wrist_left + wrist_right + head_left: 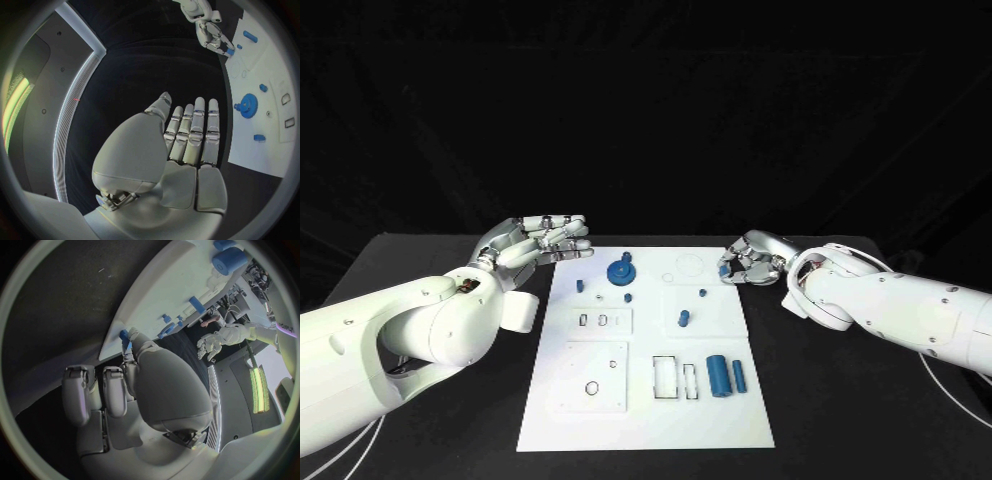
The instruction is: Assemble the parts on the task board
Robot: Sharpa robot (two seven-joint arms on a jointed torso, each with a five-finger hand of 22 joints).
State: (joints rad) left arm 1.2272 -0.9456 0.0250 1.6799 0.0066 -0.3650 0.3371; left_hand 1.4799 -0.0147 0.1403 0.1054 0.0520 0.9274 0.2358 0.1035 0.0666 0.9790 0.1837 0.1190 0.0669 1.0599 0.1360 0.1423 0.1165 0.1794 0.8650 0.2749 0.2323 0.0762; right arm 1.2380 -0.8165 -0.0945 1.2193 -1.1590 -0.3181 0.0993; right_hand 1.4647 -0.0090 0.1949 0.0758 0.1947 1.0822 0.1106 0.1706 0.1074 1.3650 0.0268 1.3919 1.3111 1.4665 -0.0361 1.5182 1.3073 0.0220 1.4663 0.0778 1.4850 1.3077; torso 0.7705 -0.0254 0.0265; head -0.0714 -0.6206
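Note:
The white task board [589,420] lies in the middle of the black table. A blue gear [622,270] [248,105] stands near its far edge, with small blue pegs [629,297] around it. A blue cylinder [717,375] [230,260] and a thin blue pin [738,376] lie at the near right. My left hand [538,240] [187,140] hovers at the board's far left corner with its fingers straight and holds nothing. My right hand [751,262] [144,385] is at the far right corner, fingers curled, pinching a small blue part [726,269] [125,336].
The board has rectangular and oval cut-outs [665,377] in its near half, and another blue peg [682,318] sits mid-board. Black table surface [862,420] lies on both sides of the board. My forearms flank the board's left and right edges.

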